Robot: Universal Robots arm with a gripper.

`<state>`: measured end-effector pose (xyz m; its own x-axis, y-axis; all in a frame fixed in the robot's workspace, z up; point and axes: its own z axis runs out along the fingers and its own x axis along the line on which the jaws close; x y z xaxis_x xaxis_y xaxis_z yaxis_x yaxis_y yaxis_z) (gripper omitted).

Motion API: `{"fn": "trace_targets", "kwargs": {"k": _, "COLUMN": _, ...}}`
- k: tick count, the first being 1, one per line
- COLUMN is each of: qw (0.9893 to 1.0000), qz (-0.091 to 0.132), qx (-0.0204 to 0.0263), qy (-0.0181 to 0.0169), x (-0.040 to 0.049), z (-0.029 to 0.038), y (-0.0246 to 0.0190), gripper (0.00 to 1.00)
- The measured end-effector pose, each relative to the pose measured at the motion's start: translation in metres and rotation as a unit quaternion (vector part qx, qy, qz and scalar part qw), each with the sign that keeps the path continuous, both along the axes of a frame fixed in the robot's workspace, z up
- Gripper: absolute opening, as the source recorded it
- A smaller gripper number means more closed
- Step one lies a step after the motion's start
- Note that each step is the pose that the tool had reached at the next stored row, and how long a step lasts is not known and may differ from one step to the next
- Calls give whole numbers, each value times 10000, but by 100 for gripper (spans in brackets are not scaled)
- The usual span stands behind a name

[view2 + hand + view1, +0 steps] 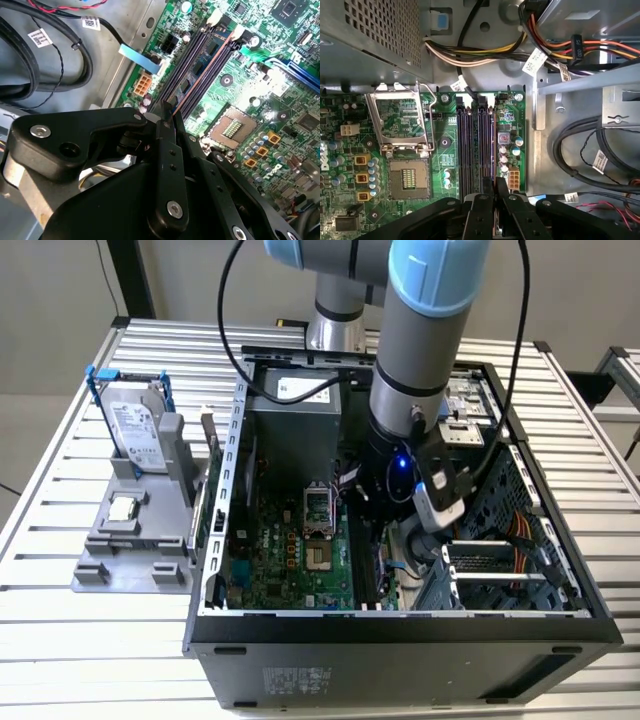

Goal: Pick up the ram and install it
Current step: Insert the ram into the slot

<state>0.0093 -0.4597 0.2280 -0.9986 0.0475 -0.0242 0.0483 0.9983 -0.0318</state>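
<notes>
Your pincer (167,112) is down inside the computer case (400,625), fingers clamped on the ram (200,67), which stands in the motherboard's (445,150) long slot.

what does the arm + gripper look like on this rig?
Grey tubular arm with light blue joint caps and black cables looped alongside. A blue light glows at the black wrist. The gripper is matte black, with chunky linkage fingers fixed by silver screws.

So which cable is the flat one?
The light-blue cable beside the orange plug; the other cables are round.
</notes>
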Motion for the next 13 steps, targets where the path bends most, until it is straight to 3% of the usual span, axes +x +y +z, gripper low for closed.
{"fn": "trace_targets", "kwargs": {"k": 7, "qw": 10000, "qz": 0, "qx": 0, "qy": 0, "x": -1, "z": -66, "y": 22, "gripper": 0}}
{"fn": "trace_targets", "kwargs": {"k": 13, "qw": 10000, "qz": -7, "qx": -1, "qy": 1, "x": 0, "z": -73, "y": 31, "gripper": 0}}
